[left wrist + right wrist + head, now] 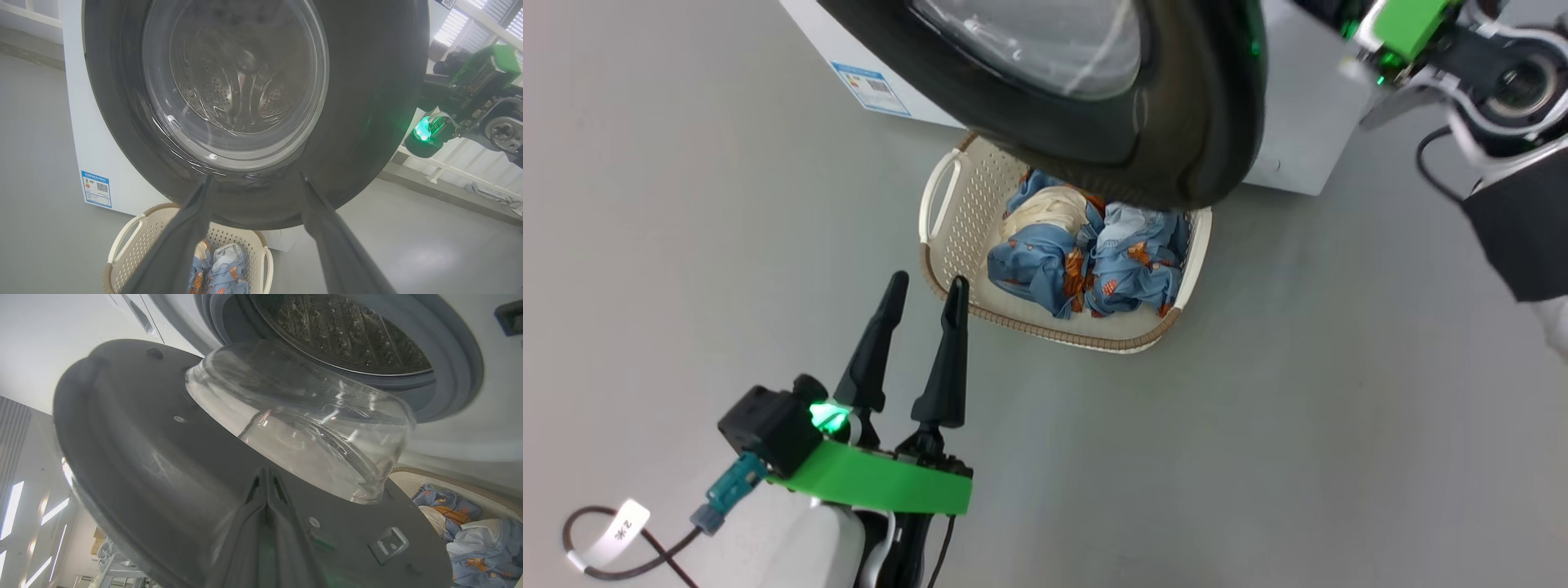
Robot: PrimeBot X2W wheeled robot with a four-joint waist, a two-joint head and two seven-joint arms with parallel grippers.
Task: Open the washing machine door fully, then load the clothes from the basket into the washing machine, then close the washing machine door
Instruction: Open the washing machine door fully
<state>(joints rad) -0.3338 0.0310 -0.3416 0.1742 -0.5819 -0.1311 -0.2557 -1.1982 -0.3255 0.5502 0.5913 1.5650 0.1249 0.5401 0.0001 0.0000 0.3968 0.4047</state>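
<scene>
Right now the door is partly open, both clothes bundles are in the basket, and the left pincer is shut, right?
No: the left pincer is open, jaws apart in the head view. The door is partly open and the clothes are in the basket.

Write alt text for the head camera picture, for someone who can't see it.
The black-rimmed washing machine door stands open over a cream basket of blue printed clothes on a grey floor. At lower left, the robot's open left gripper points its two dark fingers toward the basket.
</scene>
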